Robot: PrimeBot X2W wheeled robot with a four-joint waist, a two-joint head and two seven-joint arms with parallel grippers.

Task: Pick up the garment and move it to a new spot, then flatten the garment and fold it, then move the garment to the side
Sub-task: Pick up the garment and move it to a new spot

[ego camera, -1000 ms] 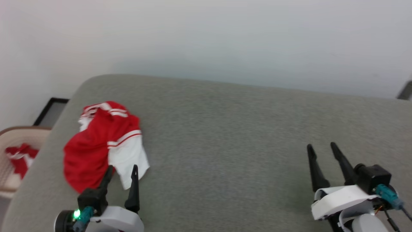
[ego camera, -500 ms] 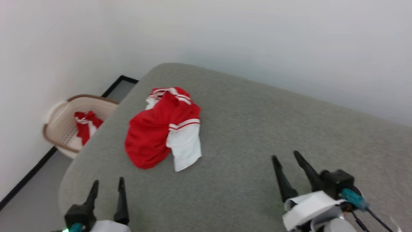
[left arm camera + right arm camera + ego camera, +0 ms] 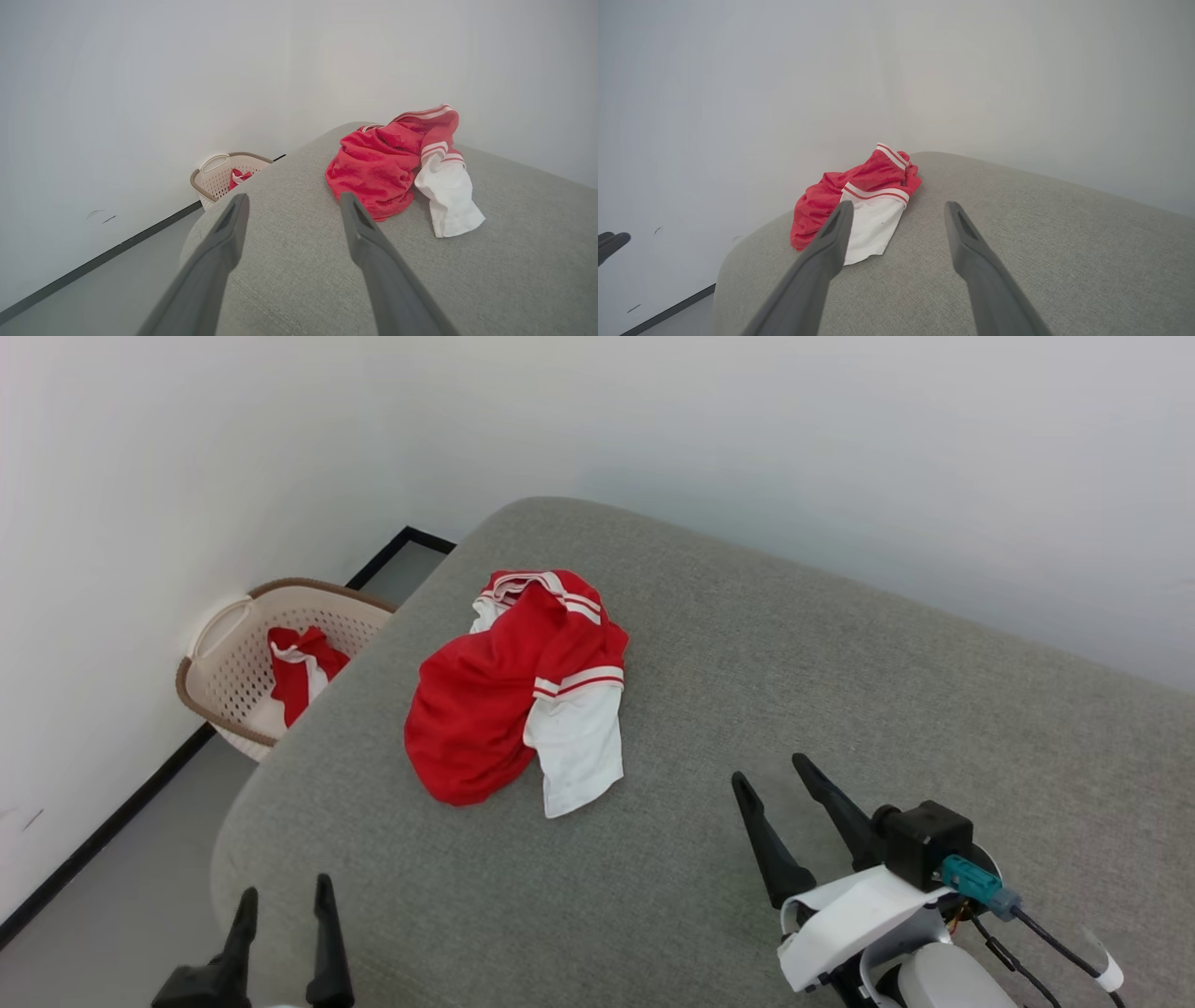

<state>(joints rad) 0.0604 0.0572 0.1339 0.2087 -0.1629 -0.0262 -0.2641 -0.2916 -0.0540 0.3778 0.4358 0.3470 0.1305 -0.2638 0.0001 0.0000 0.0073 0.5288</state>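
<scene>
The garment (image 3: 509, 709) lies in a crumpled heap on the grey padded surface (image 3: 840, 709), in its left part and near the rounded far left corner. Most of the heap is red. One white sleeve with red-and-white striped trim lies spread toward the near edge, and a second striped band sits at the top of the heap on the far side.

The head view gives both tools together. The left gripper (image 3: 287, 887) is at the near left edge of the surface, with its two dark fingers apart and nothing between them. The right gripper (image 3: 770, 767) is over the middle of the surface, to the right of the garment and well apart from it. Its fingers also stand apart and hold nothing.

From this view, a pale perforated basket (image 3: 233, 653) with a brown rim stands on the floor (image 3: 121, 896) beside the left edge of the surface, against the white wall (image 3: 747, 429). A red and white cloth (image 3: 299, 667) is inside it.

The left wrist view adds the handle opening of the basket and the folds on the red side of the garment, which lies past the tip of one finger.

The right wrist view looks at the garment from the sleeve side, with the white sleeve in front and the red part behind. Dark finger ends come in at the left border there; I cannot tell for sure whose they are.
</scene>
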